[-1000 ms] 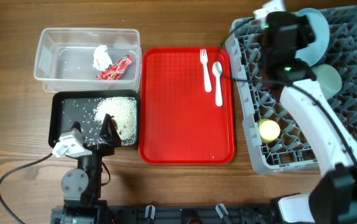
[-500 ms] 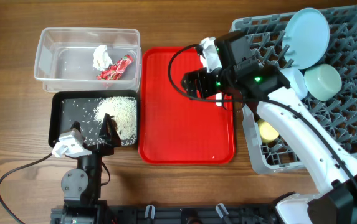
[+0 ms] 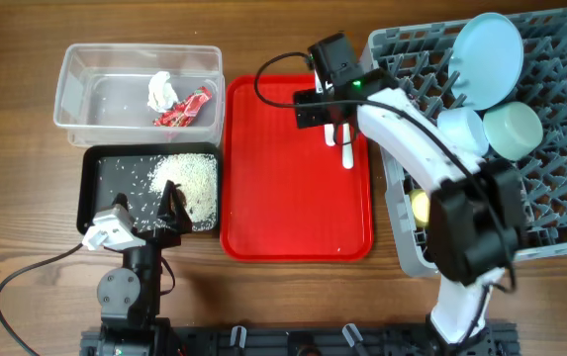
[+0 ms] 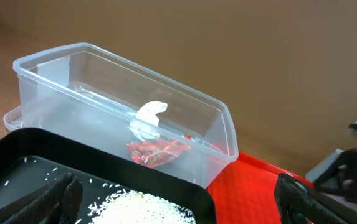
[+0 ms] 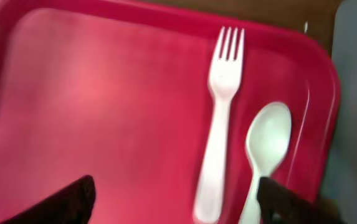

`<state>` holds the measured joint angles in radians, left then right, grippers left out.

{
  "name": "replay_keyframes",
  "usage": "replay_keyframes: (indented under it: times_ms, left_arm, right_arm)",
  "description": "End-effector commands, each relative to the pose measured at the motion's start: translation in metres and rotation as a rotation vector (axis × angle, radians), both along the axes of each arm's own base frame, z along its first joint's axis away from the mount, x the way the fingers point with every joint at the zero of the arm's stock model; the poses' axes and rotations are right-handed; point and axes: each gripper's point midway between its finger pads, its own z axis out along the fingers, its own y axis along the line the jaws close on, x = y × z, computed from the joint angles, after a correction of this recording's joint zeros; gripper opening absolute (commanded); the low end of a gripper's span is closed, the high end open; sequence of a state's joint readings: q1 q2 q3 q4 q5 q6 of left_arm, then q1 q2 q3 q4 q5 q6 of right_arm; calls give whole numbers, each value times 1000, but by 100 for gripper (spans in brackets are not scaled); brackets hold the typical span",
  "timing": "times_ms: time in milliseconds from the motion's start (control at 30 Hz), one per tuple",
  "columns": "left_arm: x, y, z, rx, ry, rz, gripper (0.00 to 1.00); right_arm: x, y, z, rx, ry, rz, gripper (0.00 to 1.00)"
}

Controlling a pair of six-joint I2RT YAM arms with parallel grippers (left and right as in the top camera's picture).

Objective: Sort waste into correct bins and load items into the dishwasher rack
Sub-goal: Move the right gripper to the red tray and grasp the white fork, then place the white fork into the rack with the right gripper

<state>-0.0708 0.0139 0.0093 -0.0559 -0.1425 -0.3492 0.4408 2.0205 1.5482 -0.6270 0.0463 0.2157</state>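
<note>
From overhead, the right gripper (image 3: 323,111) is hovering over the red serving tray (image 3: 283,208), up at its 1 o'clock corner. Its fingers are spread and gripping nothing. The fork (image 3: 329,134) is lying right under them, mostly covered, with the spoon (image 3: 347,153) just beside it toward 3 o'clock. Both long axes are running 12 to 6.

In the dishwasher rack (image 3: 560,218), the plate (image 3: 489,59), the blue bowl (image 3: 461,129), the green bowl (image 3: 513,132) and the yellow cup (image 3: 422,206) are sitting among the pegs.

At 9 o'clock of the red tray, the left gripper (image 3: 149,213) is resting at the black tray (image 3: 100,168), fingers wide and empty.

The left wrist view is showing those spread fingers (image 4: 60,196) low in the frame. The rice (image 4: 141,208) is heaped between them in the black tray. Beyond it, toward 12, the tissue (image 4: 150,115) and the red wrapper (image 4: 156,151) are lying in the clear tub (image 4: 222,124).

The right wrist view is blurred, yet the fork (image 5: 222,124) is plainly lying between the parted fingers (image 5: 72,199), nearer the 3 o'clock one and touching neither. Its tines are pointing to 12 and its handle to 6. The spoon (image 5: 265,149) is lying parallel, bowl end toward 12, close to that finger.
</note>
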Motion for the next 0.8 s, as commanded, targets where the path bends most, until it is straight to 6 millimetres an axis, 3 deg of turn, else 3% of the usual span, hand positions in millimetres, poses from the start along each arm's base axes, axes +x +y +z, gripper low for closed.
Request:
replay_keyframes:
  times_ms: [0,67,133,267,367,433,500,600,767]
  left_arm:
    - [0,4,0,2,-3,21,100]
    - [0,4,0,2,-3,21,100]
    - [0,4,0,2,-3,21,100]
    - [0,4,0,2,-3,21,100]
    - [0,4,0,3,-3,21,100]
    - [0,4,0,2,-3,21,100]
    - [0,4,0,2,-3,21,100]
    - [0,4,0,2,-3,21,100]
    - [0,4,0,2,-3,21,100]
  right_arm:
    - [23,-11,-26,-85,-36,-18,76]
    - [30,-16,-42,-118,-49,-40,73]
    - [33,-14,-54,-118,-44,-40,63]
    - [26,-9,-81,-107,14,-22,48]
    - [18,-13,-87,-113,50,-41,16]
    - [13,-14,-84,-120,67,-38,6]
    - [8,-14,-72,-120,70,-32,4]
    - [5,-2,-34,-56,31,-4,4]
    - [0,3,56,47,-97,13,4]
